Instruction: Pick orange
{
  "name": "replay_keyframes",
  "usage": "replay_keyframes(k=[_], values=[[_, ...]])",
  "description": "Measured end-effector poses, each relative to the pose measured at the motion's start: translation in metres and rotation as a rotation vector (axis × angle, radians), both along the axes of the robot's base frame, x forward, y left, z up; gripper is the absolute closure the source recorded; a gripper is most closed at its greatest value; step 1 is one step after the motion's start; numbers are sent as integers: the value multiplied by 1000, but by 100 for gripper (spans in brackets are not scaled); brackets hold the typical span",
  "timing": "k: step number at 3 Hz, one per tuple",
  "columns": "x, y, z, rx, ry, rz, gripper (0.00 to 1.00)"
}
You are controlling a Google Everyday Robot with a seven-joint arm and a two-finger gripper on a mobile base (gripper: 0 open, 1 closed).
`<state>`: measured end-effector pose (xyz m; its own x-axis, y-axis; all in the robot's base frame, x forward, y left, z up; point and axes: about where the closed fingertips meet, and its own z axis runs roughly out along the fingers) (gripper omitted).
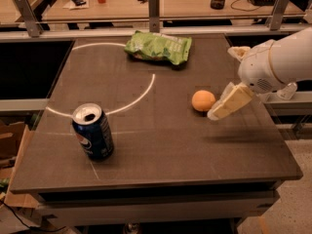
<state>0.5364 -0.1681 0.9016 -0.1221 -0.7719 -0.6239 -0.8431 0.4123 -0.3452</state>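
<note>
The orange (203,100) is a small round fruit lying on the dark table (161,145), right of centre. My gripper (218,112) comes in from the right on a white arm (273,65). Its cream fingertips sit just right of the orange and slightly nearer to me, almost touching it. The gripper holds nothing.
A blue soda can (92,131) stands upright at the front left. A green chip bag (158,48) lies at the back centre. A white arc (141,94) is marked on the tabletop. A cluttered desk stands behind the table. The table's right edge is close under the arm.
</note>
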Motion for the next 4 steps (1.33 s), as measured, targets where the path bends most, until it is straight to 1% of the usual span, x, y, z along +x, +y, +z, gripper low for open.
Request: replay_keyframes(k=[1, 2, 3, 4], values=[[5, 17, -16, 17, 18, 126, 0], [5, 18, -19, 14, 19, 142, 0], [5, 18, -19, 14, 20, 141, 0], [4, 12, -36, 51, 55, 128, 0]])
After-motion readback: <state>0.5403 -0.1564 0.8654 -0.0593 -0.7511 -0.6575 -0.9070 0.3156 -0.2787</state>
